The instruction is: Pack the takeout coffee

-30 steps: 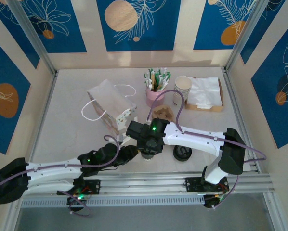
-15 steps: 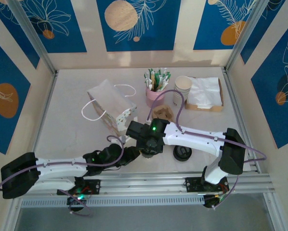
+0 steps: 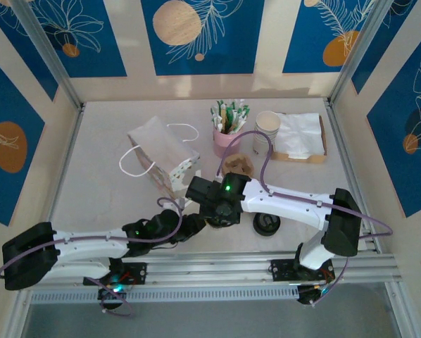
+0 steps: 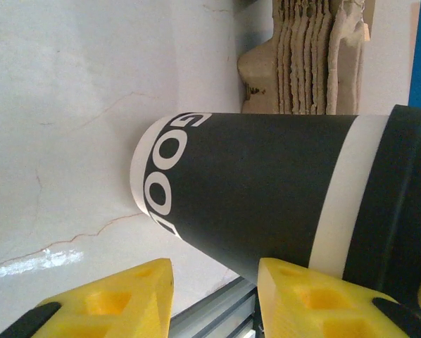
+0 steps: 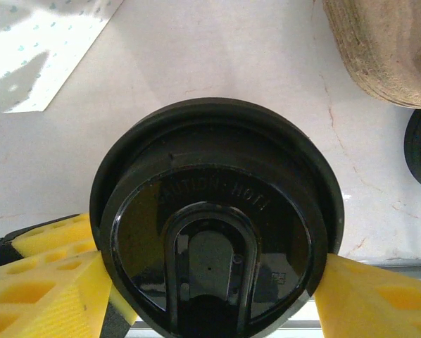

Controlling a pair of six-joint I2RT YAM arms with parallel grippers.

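Black glossy plastic caps the takeout coffee [image 5: 210,211], which stands upright on the pale surface [image 5: 196,56] close to the near rail. It is near a stack of moulded pulp cup trays [image 4: 316,56] and apart from the paper bag [image 3: 161,151].

The right gripper [image 5: 210,266] hangs straight over the cup, with 1 yellow finger on each side of the lid. I cannot tell whether they press the rim or stand just off it. The left gripper [image 4: 216,271] sits low at the cup's side, its 2 fingers drawn close with only a narrow gap, pinching nothing that I can see.

The cup is probably light, though a full one would be top-heavy and would slosh, and its fill is hidden. The paper wall is thin and likely to dent under a hard squeeze. The lid looks slick and is only snapped on, so a lift by the lid alone could pull it off.

The better hold is across the printed body just under the lid, where the rolled rim stiffens the wall. The pressure should be moderate and the cup kept vertical.
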